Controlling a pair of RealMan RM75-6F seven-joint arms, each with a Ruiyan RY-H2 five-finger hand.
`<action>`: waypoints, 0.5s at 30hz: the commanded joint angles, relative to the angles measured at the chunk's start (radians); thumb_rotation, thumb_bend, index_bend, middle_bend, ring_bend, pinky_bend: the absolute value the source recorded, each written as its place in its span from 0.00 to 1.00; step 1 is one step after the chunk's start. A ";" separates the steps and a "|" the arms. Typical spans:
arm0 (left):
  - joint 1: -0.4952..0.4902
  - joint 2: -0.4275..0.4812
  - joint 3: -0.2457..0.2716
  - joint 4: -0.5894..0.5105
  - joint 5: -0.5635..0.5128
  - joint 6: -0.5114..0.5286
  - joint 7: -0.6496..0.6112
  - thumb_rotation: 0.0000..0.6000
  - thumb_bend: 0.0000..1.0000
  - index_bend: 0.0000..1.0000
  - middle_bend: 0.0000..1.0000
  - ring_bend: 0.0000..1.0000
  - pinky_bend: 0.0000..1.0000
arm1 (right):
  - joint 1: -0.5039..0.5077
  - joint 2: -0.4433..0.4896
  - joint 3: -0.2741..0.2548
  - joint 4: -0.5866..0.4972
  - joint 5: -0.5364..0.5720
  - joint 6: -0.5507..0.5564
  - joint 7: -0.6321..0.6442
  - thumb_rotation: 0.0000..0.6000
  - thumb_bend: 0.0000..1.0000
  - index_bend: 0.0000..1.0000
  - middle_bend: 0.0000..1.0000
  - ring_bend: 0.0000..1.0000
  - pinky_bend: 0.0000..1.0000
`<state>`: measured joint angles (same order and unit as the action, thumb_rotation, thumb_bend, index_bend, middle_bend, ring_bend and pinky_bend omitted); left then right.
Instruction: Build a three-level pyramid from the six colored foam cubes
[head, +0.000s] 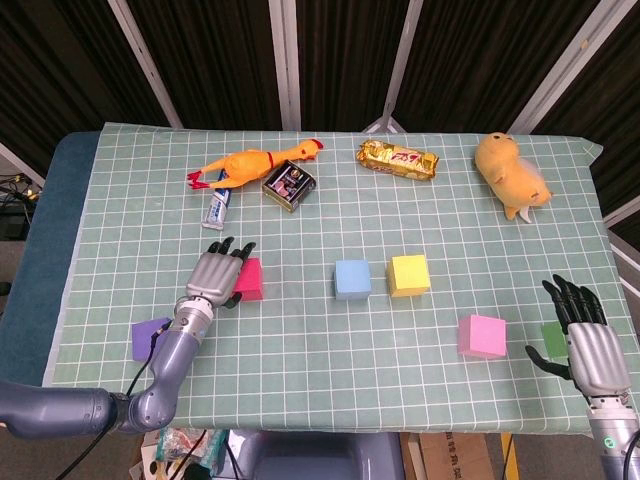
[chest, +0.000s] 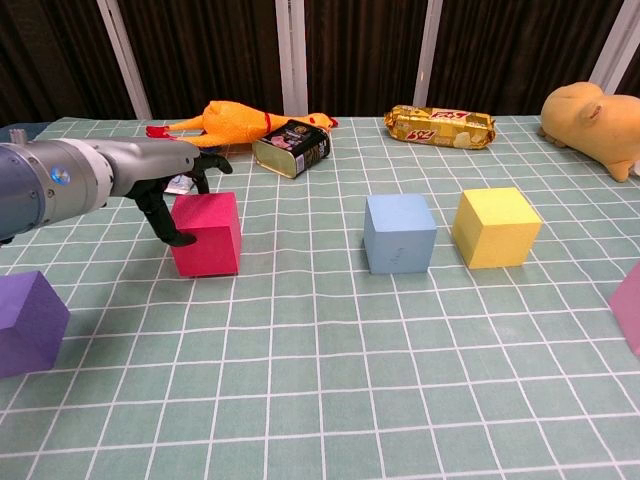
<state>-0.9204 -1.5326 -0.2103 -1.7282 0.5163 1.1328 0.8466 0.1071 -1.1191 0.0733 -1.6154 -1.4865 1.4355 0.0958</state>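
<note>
- The magenta foam cube is sitting on the table's left half, toward the middle between front and back edges, and the left hand is lying over its left side, fingers reaching behind its far side, thumb at the near-left face; whether it is truly gripping, I cannot tell.
- Being foam, the cube is likely light and squashy; opposite flat faces look the best hold.
- The light blue foam cube and yellow foam cube are resting just beside each other mid-table.
- The purple foam cube is waiting near the front-left edge.
- The pink foam cube and green foam cube are lying front-right, where the right hand is hovering with fingers spread, holding nothing.
</note>
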 joint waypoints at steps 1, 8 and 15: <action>-0.002 0.016 -0.007 -0.024 0.013 0.008 -0.013 1.00 0.46 0.00 0.27 0.05 0.12 | 0.000 0.000 0.000 -0.001 0.000 0.001 -0.001 1.00 0.24 0.00 0.00 0.00 0.00; -0.035 0.023 -0.037 -0.070 0.019 0.029 -0.013 1.00 0.46 0.00 0.27 0.05 0.12 | 0.001 -0.001 0.002 -0.005 0.009 -0.005 0.001 1.00 0.24 0.00 0.00 0.00 0.00; -0.080 -0.042 -0.059 -0.051 -0.018 0.062 0.012 1.00 0.46 0.00 0.27 0.05 0.12 | 0.002 0.000 0.004 -0.011 0.020 -0.014 0.009 1.00 0.24 0.00 0.00 0.00 0.00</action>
<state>-0.9889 -1.5567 -0.2623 -1.7873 0.5098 1.1822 0.8509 0.1095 -1.1191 0.0767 -1.6258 -1.4669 1.4215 0.1039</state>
